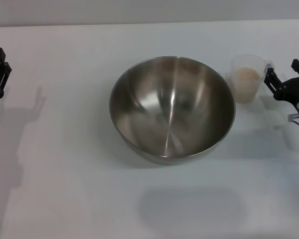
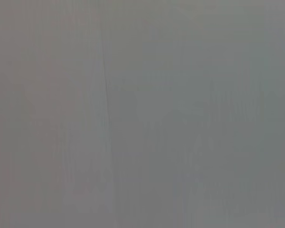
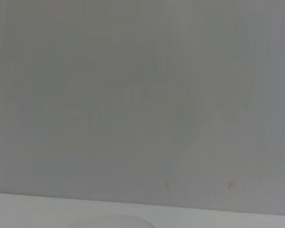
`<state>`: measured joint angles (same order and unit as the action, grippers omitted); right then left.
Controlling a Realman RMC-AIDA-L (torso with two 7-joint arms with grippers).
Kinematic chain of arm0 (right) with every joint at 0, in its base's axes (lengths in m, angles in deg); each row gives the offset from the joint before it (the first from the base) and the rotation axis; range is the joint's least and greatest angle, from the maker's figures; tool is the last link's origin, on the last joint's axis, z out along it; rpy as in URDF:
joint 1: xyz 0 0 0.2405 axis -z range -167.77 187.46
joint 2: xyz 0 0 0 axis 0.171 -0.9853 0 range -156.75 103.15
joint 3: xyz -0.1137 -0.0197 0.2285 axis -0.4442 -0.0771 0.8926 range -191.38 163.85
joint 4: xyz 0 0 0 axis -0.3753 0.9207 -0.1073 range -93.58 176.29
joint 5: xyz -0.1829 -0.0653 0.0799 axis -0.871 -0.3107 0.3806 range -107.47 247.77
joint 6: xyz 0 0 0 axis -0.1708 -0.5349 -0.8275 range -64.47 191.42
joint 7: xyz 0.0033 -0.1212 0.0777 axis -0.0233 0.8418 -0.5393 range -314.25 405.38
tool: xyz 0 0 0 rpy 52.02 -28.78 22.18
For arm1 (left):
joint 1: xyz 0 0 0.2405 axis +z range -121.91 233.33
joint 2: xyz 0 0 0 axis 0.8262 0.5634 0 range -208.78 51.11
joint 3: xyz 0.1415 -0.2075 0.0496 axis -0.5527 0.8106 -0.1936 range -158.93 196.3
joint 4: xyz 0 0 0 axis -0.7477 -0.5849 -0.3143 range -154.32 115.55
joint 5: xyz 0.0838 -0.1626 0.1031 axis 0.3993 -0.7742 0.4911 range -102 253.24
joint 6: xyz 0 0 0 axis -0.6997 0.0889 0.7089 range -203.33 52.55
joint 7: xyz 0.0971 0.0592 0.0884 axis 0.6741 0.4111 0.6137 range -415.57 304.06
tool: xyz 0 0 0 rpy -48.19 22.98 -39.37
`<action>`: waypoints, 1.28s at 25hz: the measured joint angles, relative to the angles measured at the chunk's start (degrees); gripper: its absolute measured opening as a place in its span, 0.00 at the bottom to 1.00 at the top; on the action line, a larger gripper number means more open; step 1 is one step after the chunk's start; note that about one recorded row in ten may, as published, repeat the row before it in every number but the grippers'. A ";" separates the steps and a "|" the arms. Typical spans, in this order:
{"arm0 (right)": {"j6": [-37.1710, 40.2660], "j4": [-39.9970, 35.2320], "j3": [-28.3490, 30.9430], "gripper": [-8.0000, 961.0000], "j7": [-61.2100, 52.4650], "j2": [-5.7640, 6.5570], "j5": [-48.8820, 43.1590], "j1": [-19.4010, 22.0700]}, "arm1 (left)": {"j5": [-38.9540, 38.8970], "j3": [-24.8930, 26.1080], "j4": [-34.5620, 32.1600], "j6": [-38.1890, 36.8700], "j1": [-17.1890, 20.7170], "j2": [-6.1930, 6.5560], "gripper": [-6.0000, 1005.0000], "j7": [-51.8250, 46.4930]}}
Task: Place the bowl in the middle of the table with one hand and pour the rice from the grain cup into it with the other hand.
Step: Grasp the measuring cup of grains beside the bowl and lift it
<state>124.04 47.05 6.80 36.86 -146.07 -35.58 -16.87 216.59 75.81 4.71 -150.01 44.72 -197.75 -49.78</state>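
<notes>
The steel bowl (image 1: 172,109) stands upright and empty in the middle of the white table (image 1: 65,149). The clear grain cup (image 1: 247,77) stands upright just right of the bowl's rim, apart from it, with pale rice (image 1: 246,75) inside. My right gripper (image 1: 281,69) is open at the right edge, its near finger right beside the cup's handle and holding nothing. My left gripper (image 1: 3,59) is open and empty at the far left edge, well away from the bowl. Both wrist views show only plain pale surface, except for the cup's rim at the bottom edge of the right one.
The table's far edge meets a pale wall (image 1: 149,12) at the back. Arm shadows (image 1: 15,124) lie on the left part of the table.
</notes>
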 joint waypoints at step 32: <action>2.87 0.46 1.99 0.02 0.26 -0.33 0.10 1.11 | 0.01 -0.42 -0.98 0.00 0.00 -0.09 0.82 -0.31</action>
<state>126.91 47.51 8.80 37.13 -146.40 -35.48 -15.76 216.61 75.39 3.73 -150.01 44.72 -197.84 -50.09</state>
